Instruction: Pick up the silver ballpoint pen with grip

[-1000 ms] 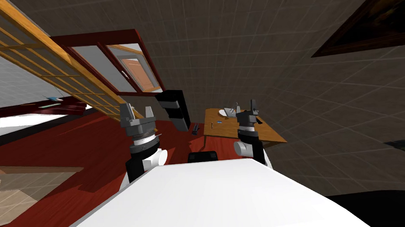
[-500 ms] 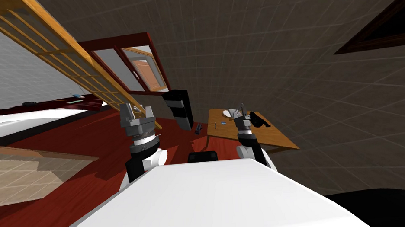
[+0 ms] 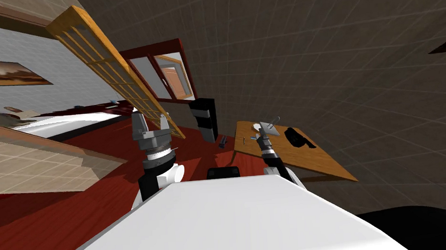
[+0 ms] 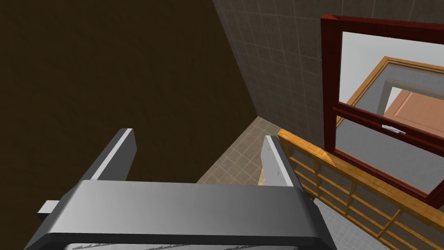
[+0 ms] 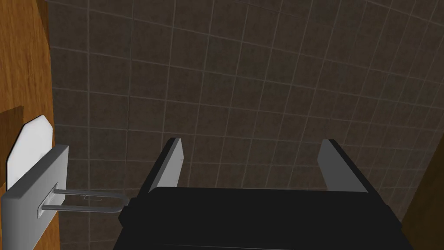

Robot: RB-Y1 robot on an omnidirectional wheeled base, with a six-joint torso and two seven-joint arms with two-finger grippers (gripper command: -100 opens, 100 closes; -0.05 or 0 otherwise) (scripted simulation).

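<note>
Pen (image 3: 243,140) on wooden table (image 3: 314,159); left gripper (image 4: 198,138) and right gripper (image 5: 252,143) both spread open.
A tiny sliver by the table's left edge, just left of the right gripper; its axis and heading are too small to tell.

pen (image 3: 243,141) | thin, pale, details too small to tell | lies on wooden table (image 3: 314,157) | near its left edge

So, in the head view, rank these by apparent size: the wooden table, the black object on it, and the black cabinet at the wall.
1. the orange-brown wooden table
2. the tall black cabinet with grey bands, though it stands farther off
3. the flat black object lying on the table
</note>
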